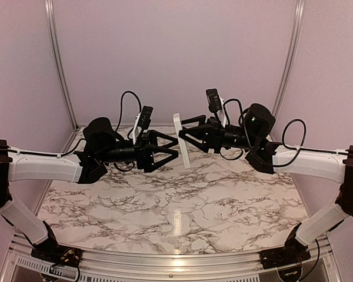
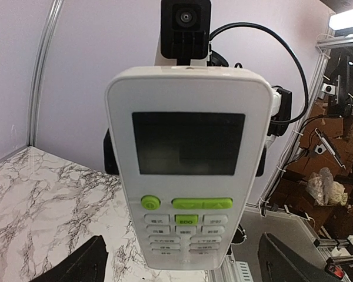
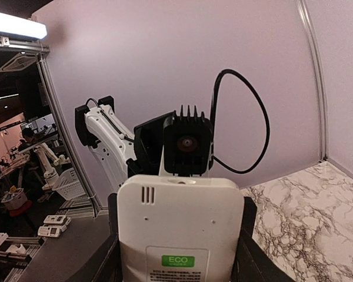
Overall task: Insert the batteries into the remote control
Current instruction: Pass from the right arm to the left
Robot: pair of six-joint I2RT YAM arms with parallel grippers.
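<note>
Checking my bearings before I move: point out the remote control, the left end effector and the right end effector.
remote control (image 2: 188, 144): left wrist view, on its dark display.
left end effector (image 1: 174, 148): top external view, midway between its fingertips.
right end effector (image 1: 188, 138): top external view, midway between its fingertips.

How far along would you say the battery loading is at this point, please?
Done: the remote control is off the marble table, gripped upright in the right gripper. In hand: the open left gripper faces its button side, holding nothing. Left: everything with the batteries. None show in any view, and the visible upper part of the remote's back shows no open compartment, so whether any are loaded cannot be told.
</note>
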